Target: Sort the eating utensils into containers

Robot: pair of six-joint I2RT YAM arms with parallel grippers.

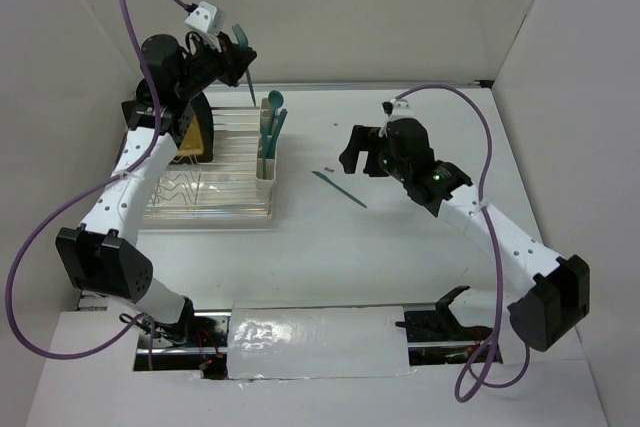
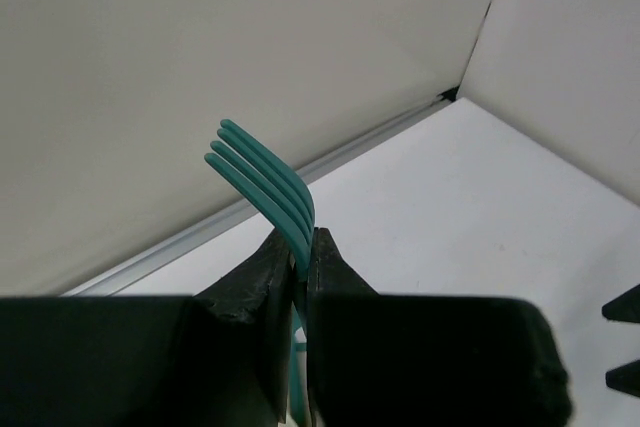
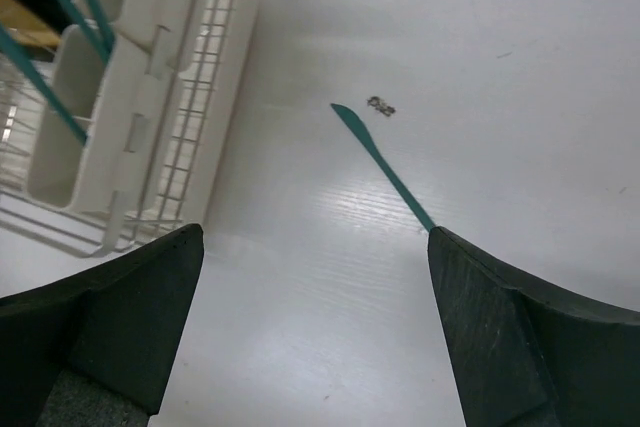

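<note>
My left gripper (image 1: 236, 53) is raised above the back of the dish rack and is shut on a teal fork (image 1: 243, 59). The fork's tines point up and its handle points down. In the left wrist view the tines (image 2: 265, 182) stick out above the closed gripper (image 2: 303, 247). The cream-white containers (image 1: 266, 152) stand at the rack's right end and hold several teal utensils (image 1: 273, 112). One thin teal utensil (image 1: 338, 188) lies flat on the table. My right gripper (image 1: 350, 155) hovers open just right of it. In the right wrist view the utensil (image 3: 380, 162) lies ahead of the open gripper (image 3: 312, 237), with the containers (image 3: 90, 107) at the left.
The clear wire dish rack (image 1: 210, 182) holds a yellow plate (image 1: 196, 137) at its left. A small speck of debris (image 3: 381, 105) lies by the utensil's tip. White walls close in the table at the back and both sides.
</note>
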